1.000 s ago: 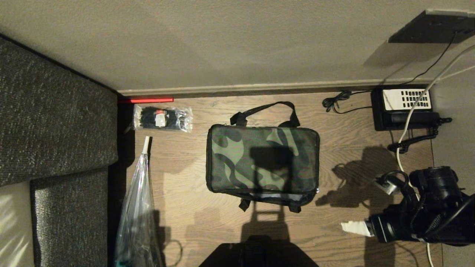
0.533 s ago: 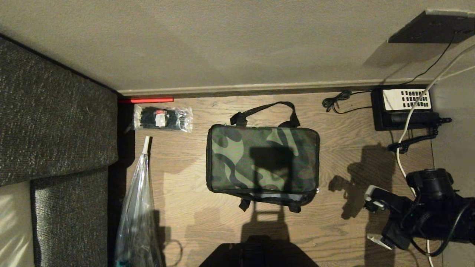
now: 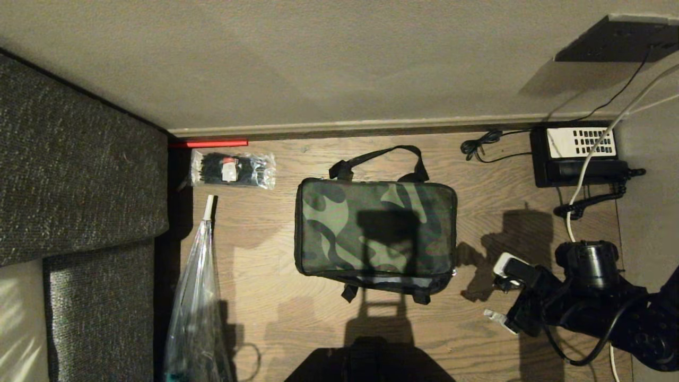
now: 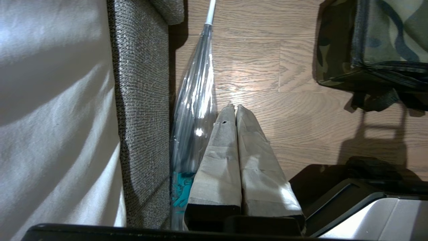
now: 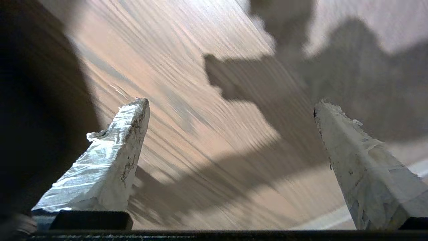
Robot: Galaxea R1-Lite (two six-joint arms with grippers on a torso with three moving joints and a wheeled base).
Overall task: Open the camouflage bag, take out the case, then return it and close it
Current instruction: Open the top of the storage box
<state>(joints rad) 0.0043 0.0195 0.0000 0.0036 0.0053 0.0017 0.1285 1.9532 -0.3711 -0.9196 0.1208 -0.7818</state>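
The wooden floor (image 3: 493,175) carries the closed camouflage bag (image 3: 375,233) at centre. The right gripper (image 3: 498,289) hangs just right of the bag's near right corner, fingers spread wide, empty. It has swung in from farther right and nearer. The left gripper (image 4: 233,108), pressed closed, is parked near the umbrella (image 4: 195,100).

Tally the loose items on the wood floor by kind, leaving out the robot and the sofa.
Bags: 1, the closed green-and-black camouflage fabric bag
Packets: 1, the clear plastic packet of black ties
Umbrellas: 1, the clear plastic folded umbrella
Phones: 1, the black desk phone with white keypad
Sticks: 1, the thin red stick along the skirting
Total: 5
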